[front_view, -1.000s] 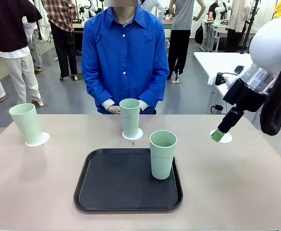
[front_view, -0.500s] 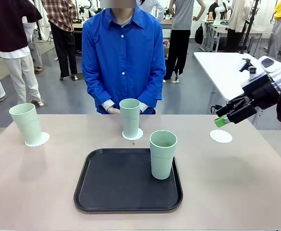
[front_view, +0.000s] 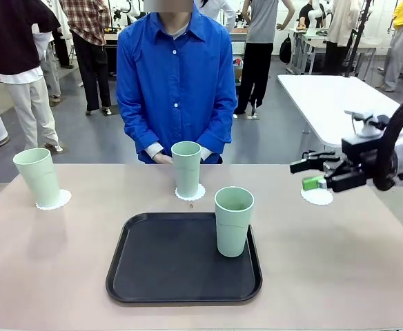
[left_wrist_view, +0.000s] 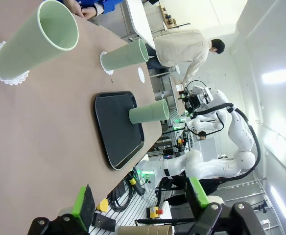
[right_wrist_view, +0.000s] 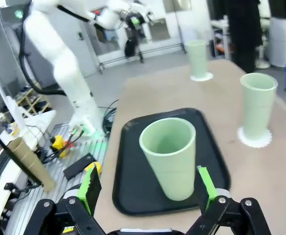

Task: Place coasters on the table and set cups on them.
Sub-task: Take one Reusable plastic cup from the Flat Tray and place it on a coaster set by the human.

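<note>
right claw (front_view: pixel 303 174): released, jaws spread wide, nothing between them; fingers lie level above the worktop (front_view: pixel 339 262).
left claw (left_wrist_view: pixel 140 198): released, jaws spread wide, empty; it hangs over a bare stretch of the worktop.
bare coaster (front_view: pixel 317 196): flat on the worktop, just below the green-padded finger of the right claw; contact cannot be told.
tray cup (front_view: pixel 233 221): upright on the black tray (front_view: pixel 160 276), straight ahead of the right claw. The right wrist view frames it between the two fingers, apart from both.
centre cup (front_view: pixel 186 167): upright on the centre coaster (front_view: pixel 199 192), beyond the tray cup as seen from the right claw.
end cup (front_view: pixel 37 176): upright on the end coaster (front_view: pixel 62 200), the cup farthest from the right claw. It is the nearest cup ahead of the left claw, well apart from its fingers.
person (front_view: pixel 177 83): blue shirt, at the far edge of the worktop, hands together just behind the centre cup.
</note>
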`<state>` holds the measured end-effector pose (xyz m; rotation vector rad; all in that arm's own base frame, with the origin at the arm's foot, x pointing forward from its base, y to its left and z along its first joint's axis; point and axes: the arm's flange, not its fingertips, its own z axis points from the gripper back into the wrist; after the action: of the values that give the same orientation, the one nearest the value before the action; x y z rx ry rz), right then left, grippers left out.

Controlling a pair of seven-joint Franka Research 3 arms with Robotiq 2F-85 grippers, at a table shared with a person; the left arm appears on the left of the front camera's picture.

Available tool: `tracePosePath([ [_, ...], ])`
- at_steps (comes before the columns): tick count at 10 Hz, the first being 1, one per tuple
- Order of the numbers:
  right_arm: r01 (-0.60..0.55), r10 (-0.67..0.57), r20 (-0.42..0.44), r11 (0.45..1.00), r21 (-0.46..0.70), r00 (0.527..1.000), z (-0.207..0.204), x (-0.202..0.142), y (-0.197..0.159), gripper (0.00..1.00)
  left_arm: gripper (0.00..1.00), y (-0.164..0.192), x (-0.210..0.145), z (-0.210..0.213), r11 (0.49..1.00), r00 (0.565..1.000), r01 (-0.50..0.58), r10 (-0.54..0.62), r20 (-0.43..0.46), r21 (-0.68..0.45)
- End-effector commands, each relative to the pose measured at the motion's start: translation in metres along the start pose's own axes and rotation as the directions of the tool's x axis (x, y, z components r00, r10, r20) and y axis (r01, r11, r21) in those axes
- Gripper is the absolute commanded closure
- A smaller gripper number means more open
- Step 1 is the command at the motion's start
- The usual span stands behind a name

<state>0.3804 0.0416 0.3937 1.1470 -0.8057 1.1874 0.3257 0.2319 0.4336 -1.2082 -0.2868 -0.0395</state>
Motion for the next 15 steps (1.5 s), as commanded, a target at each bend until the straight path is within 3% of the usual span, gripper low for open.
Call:
tracePosePath([
  [1,-0.053,0.056,-0.063,0.998,0.037,0.996,-0.002,-0.016,-0.015,0.00,0.00,-0.001,-0.002,0.002,1.000,1.000,0.006,-0.006,0.001,-0.009],
  [3,-0.066,0.066,-0.109,0.998,-0.001,0.992,-0.010,-0.027,-0.015,0.00,0.00,-0.001,-0.002,0.002,1.000,1.000,0.006,-0.006,0.001,-0.009],
  [4,-0.027,0.029,-0.039,0.999,0.046,0.999,-0.010,-0.023,-0.009,0.00,0.00,-0.001,-0.002,0.002,1.000,1.000,0.006,-0.006,0.001,-0.009],
  [8,-0.032,0.034,-0.054,0.999,0.042,0.998,-0.011,-0.028,-0.011,0.00,0.00,-0.001,-0.002,0.002,1.000,1.000,0.006,-0.006,0.001,-0.009],
  [9,-0.141,0.144,-0.025,0.986,0.088,0.989,-0.017,-0.037,-0.011,0.00,0.00,-0.001,-0.002,0.002,1.000,1.000,0.006,-0.006,0.001,-0.009],
  [10,-0.181,0.182,-0.015,0.982,0.060,0.983,-0.022,-0.047,-0.014,0.00,0.00,-0.001,-0.002,0.002,1.000,1.000,0.006,-0.006,0.001,-0.009],
  [15,-0.191,0.191,0.010,0.981,0.016,0.982,-0.034,-0.082,-0.027,0.00,0.00,-0.001,-0.002,0.002,1.000,1.000,0.006,-0.006,0.001,-0.009],
])
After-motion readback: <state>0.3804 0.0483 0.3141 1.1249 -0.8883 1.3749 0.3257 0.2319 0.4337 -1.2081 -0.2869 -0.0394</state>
